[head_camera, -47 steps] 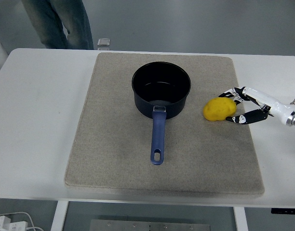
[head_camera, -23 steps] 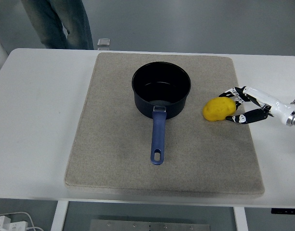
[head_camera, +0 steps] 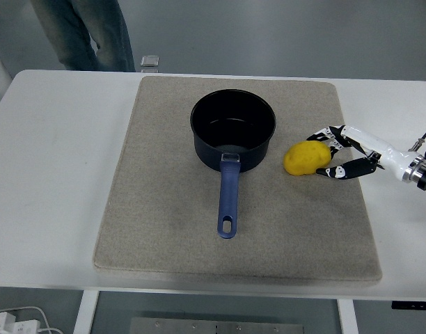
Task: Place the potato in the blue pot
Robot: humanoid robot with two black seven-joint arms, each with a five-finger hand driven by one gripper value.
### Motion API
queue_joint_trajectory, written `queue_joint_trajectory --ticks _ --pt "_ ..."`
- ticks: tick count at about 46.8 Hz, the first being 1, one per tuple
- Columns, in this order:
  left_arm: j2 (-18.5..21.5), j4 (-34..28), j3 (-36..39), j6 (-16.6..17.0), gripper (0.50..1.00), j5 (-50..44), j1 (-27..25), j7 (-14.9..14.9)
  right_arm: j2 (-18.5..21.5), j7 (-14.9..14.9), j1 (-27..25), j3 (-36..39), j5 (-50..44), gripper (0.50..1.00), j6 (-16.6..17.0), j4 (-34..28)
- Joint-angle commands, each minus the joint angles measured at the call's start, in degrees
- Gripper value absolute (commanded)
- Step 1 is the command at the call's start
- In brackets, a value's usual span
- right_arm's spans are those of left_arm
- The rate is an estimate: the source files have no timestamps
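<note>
Potato [head_camera: 306,158] on mat, cupped between right hand [head_camera: 336,154] fingers, beside pot [head_camera: 233,130].

No text, label, brand, number or sign can be read anywhere in the view. The black-and-white patches on the right hand [head_camera: 329,154] are too small to make out as print, and the small grey object [head_camera: 150,62] at the table's [head_camera: 53,174] far edge shows no legible marking.
</note>
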Motion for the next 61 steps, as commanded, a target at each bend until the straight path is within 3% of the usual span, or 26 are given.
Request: queue_joint_trajectory --ticks 1,33,42,49,55,61 --pt "0.00 0.00 0.00 0.00 1.000 0.00 0.00 0.00 0.18 -0.01 0.05 0.09 0.00 0.500 0.00 0.00" --pt "0.00 0.00 0.00 0.00 1.000 0.00 0.00 0.00 0.18 0.01 -0.12 -0.17 -0.53 0.500 0.18 -0.88" --pt "0.00 0.00 0.00 0.00 1.000 0.00 0.00 0.00 -0.09 0.01 0.05 0.09 -0.27 0.668 0.44 -0.70" --pt "0.00 0.00 0.00 -0.09 1.000 0.00 0.00 0.00 -0.17 0.01 0.05 0.44 0.08 0.825 0.71 -0.70" --pt "0.00 0.00 0.00 0.00 1.000 0.00 0.00 0.00 -0.09 0.01 0.05 0.44 0.17 0.893 0.71 -0.70" --pt "0.00 0.00 0.00 0.00 1.000 0.00 0.00 0.00 -0.08 0.01 0.05 0.44 0.17 0.899 0.79 -0.70"
